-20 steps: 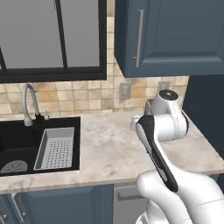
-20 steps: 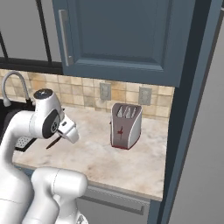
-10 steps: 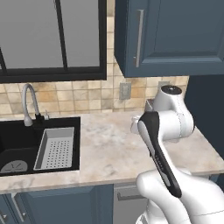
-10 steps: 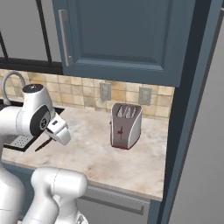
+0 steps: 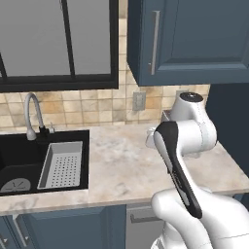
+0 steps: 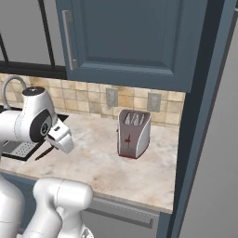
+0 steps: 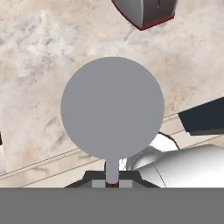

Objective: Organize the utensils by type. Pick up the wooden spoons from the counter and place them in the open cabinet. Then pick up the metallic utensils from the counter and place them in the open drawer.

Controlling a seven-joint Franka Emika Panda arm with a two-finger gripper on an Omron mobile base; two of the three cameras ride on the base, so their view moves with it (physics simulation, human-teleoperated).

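My gripper point(image 7: 112, 183) is shut on the neck of a metallic utensil point(image 7: 112, 109), whose round silver head faces the hand camera. It hangs above the beige counter point(image 7: 43, 52). In the right base view the gripper point(image 6: 55, 148) points down and left, and the utensil point(image 6: 44, 153) shows as a thin dark sliver over the counter point(image 6: 139, 172) near the sink's edge. The dark blue cabinet point(image 5: 194, 39) point(image 6: 130, 37) hangs above with its grey bar handle toward me. The wooden spoons and the drawer are out of view.
A silver toaster point(image 6: 134, 133) point(image 7: 146, 11) stands at the back of the counter, right of the gripper. A black sink point(image 5: 19, 165) with a white rack point(image 5: 61, 164) and a faucet point(image 5: 31, 116) lies to the left. A tall dark panel point(image 6: 200, 116) bounds the right.
The arm has swung, and the gripper with the utensil has shifted a little toward the sink. The grip has not changed.
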